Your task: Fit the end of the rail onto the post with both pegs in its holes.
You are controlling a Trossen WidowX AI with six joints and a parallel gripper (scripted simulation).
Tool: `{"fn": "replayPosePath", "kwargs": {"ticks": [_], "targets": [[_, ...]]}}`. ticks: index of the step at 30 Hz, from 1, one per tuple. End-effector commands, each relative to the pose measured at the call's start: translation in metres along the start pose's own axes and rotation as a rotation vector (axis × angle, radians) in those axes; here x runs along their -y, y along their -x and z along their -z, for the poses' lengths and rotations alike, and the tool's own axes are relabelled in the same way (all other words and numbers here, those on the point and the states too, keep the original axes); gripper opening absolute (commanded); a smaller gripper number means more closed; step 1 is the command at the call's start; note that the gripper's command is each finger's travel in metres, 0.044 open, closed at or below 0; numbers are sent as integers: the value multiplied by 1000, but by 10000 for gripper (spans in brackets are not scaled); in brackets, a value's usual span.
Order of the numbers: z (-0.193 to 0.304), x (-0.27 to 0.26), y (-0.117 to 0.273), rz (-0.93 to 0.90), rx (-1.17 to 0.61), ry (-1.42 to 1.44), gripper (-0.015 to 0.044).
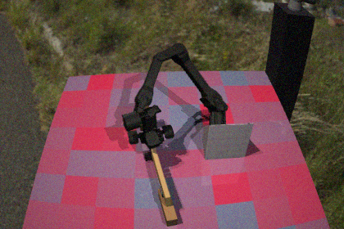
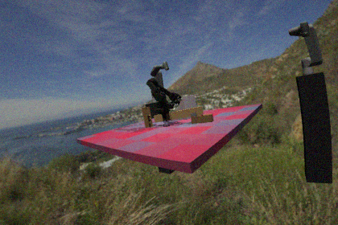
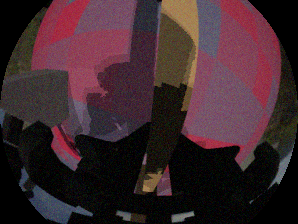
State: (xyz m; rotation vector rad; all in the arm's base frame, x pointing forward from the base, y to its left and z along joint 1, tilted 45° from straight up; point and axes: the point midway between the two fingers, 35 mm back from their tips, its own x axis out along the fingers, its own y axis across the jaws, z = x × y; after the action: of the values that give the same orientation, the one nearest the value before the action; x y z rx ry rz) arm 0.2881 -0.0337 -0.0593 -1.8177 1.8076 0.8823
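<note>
The long wooden rail (image 1: 160,171) (image 2: 187,113) (image 3: 172,50) runs away from my gripper (image 1: 151,150) (image 2: 166,121) (image 3: 157,125), which is shut on it near its near end. The rail's far end sits at the bracket on the low footboard block (image 1: 168,215) (image 2: 204,119). In the exterior view the rail looks about level, with its near part raised off the table. The short post (image 2: 146,116) stands upright just beyond the near end, left of the gripper. In the top view the gripper hides it. The pegs, the holes and any contact between rail and post are hidden.
A grey upright panel (image 1: 227,141) (image 2: 188,102) (image 3: 37,97) stands on the patchwork table (image 1: 110,191) (image 2: 177,144), in front of the arm's base and to one side of the rail. A tall black pillar (image 1: 288,52) (image 2: 316,132) stands beyond the table edge.
</note>
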Motion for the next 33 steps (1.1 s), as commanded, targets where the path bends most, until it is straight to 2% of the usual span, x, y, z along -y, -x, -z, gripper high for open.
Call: {"fn": "replayPosePath", "kwargs": {"ticks": [1, 33], "targets": [[-3, 2, 6, 8, 16, -1, 0], [-3, 2, 18, 8, 17, -1, 0]]}}
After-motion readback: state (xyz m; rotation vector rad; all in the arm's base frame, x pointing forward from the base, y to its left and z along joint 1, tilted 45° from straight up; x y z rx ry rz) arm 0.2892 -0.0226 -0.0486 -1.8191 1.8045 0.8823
